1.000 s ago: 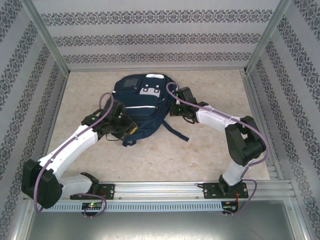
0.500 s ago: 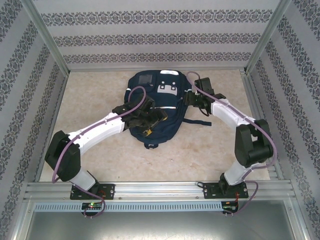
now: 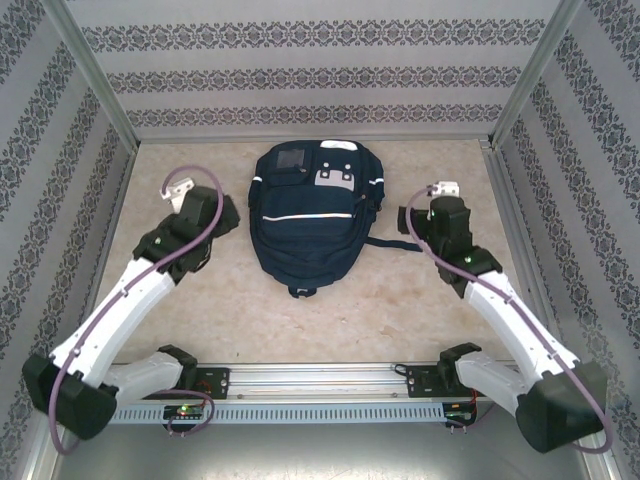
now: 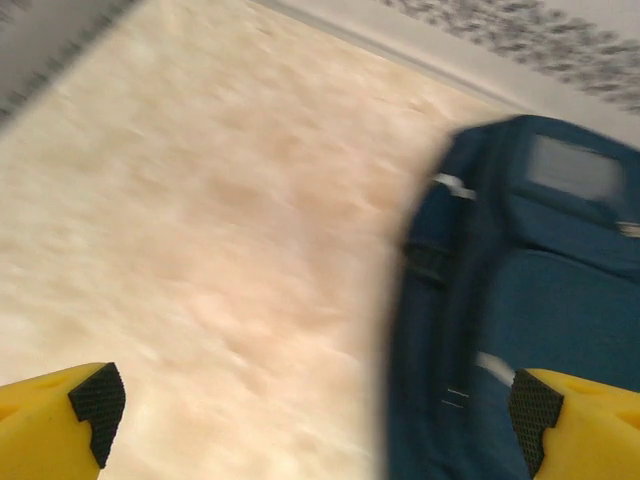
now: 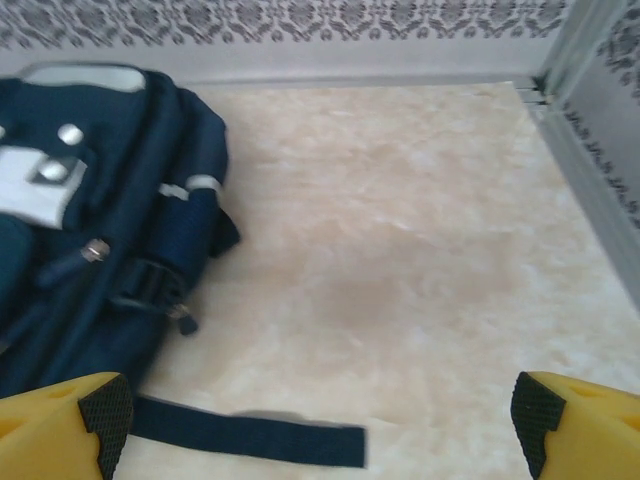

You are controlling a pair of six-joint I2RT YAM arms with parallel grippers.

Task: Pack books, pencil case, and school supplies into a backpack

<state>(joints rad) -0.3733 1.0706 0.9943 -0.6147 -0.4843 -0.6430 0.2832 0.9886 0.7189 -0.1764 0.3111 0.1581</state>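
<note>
Wide apart and empty, the left fingers and the right fingers flank the large navy-blue fabric backpack in the overhead view, each just clear of its sides. The bag lies front-up in the middle of the beige marbled counter and appears zipped, so you may judge the packing done or nearly so. Mind the loose dark strap reaching toward your right arm: a low sweep could hook it and drag the bag.

From the left wrist, the left fingers gape over bare counter with the backpack close on the right. The picture is blurred, so trust your clearance less; the right-hand tip sits over the bag's edge and could snag fabric.

From the right wrist, the right fingers gape too. The strap lies on the counter under the gap between them, beside the backpack, and is your likeliest catch.
</note>
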